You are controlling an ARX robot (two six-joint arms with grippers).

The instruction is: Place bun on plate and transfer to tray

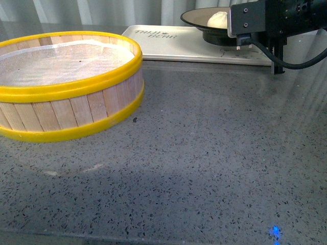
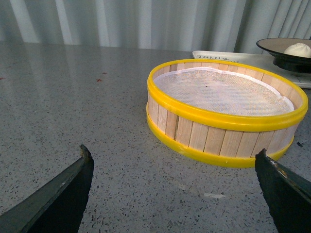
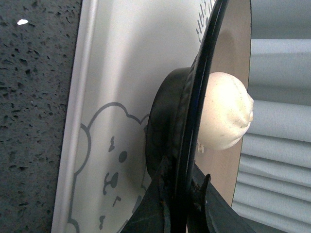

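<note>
The cream-white bun (image 1: 217, 20) lies on the black-rimmed plate (image 1: 196, 18), which is over the off-white tray (image 1: 168, 43) at the back of the table. My right gripper (image 1: 240, 37) is shut on the plate's rim; in the right wrist view its jaws (image 3: 178, 189) pinch the rim of the plate (image 3: 187, 111), with the bun (image 3: 226, 116) on the plate and the tray (image 3: 116, 87) beneath. My left gripper (image 2: 175, 160) is open and empty, low over the table in front of the steamer basket. The plate (image 2: 279, 48) and bun (image 2: 297, 49) show far off in the left wrist view.
A yellow-rimmed wooden-slat steamer basket (image 1: 66, 84) with a white cloth liner stands at the left, also seen in the left wrist view (image 2: 226, 109). The table is grey speckled stone (image 1: 214, 153). Pleated curtains hang behind.
</note>
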